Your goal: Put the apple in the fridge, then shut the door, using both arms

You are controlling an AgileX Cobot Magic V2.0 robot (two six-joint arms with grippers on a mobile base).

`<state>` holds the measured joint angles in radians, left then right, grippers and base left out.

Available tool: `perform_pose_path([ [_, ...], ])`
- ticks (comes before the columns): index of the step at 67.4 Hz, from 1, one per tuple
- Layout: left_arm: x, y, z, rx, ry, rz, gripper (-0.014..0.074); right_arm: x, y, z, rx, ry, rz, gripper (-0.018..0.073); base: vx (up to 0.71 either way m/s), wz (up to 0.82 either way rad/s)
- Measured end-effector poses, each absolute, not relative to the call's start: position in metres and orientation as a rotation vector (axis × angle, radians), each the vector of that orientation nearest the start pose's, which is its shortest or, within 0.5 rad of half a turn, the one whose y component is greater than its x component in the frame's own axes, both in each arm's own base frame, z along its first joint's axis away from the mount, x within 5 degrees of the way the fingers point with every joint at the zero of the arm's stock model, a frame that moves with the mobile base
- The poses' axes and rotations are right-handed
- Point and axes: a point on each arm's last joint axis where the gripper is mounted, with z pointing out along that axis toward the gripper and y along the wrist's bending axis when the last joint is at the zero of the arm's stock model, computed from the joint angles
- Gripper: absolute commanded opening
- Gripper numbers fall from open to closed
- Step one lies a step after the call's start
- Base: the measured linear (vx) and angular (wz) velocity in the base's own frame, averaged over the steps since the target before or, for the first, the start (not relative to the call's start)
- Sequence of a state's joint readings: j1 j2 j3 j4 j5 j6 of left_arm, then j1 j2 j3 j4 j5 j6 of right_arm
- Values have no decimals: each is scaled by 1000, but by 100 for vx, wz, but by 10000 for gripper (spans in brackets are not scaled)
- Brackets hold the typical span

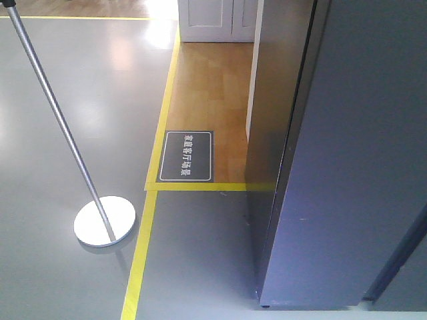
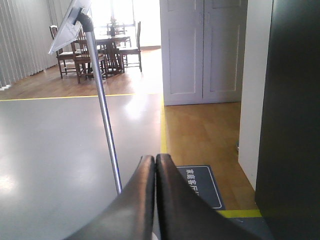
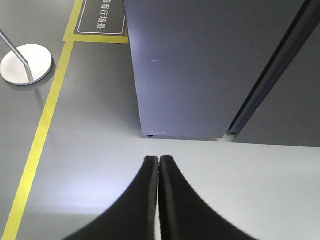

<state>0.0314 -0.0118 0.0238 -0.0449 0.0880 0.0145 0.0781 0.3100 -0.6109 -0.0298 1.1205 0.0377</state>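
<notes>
**Apple unseen, fridge shut**

Apple is in none of the three views (inside the fridge or elsewhere, I cannot tell). The fridge (image 1: 347, 167) fills the front view from 1 to 5 o'clock, its door (image 3: 200, 60) apparently closed. Left gripper (image 2: 155, 165) and right gripper (image 3: 158, 167) both have their fingers pressed together, holding nothing. Judging by this, the task looks finished or nearly so.

The grey floor (image 1: 60, 280) carries the fridge (image 1: 347, 167) — left of it run yellow tape lines (image 1: 137, 267), a dark floor sign (image 1: 187, 156) and a round stand base (image 1: 105, 221).
</notes>
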Motion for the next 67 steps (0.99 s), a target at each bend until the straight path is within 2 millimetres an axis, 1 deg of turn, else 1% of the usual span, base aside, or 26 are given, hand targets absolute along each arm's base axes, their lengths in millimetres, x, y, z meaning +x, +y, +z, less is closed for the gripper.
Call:
perform_pose_path([
  [6,57,1,198,-46,1583,-2,-6,32,-1,301,-53,2278,0,-3,0,0],
  [10,57,1,198,-46,1583,-2,-6,31,-2,304,-57,2232,-12,-3,0,0],
  [25,57,1,198,-46,1583,-2,-6,27,-2,319,-67,1980,-12,-3,0,0],
  [30,57,1,198,-46,1583,-2,-6,29,-2,317,-45,1911,-26,-3,0,0],
  [35,57,1,198,-46,1583,-2,-6,33,-3,306,-23,1865,-41,-3,0,0],
  [53,57,1,198,-46,1583,-2,-6,49,-3,239,1,1681,-65,-3,0,0],
  [54,57,1,198,-46,1583,-2,-6,49,-3,238,4,1664,-66,-3,0,0],
  [66,57,1,198,-46,1583,-2,-6,56,-1,202,-26,1605,-38,-3,0,0],
  [67,57,1,198,-46,1583,-2,-6,56,-1,202,-28,1597,-37,-3,0,0],
])
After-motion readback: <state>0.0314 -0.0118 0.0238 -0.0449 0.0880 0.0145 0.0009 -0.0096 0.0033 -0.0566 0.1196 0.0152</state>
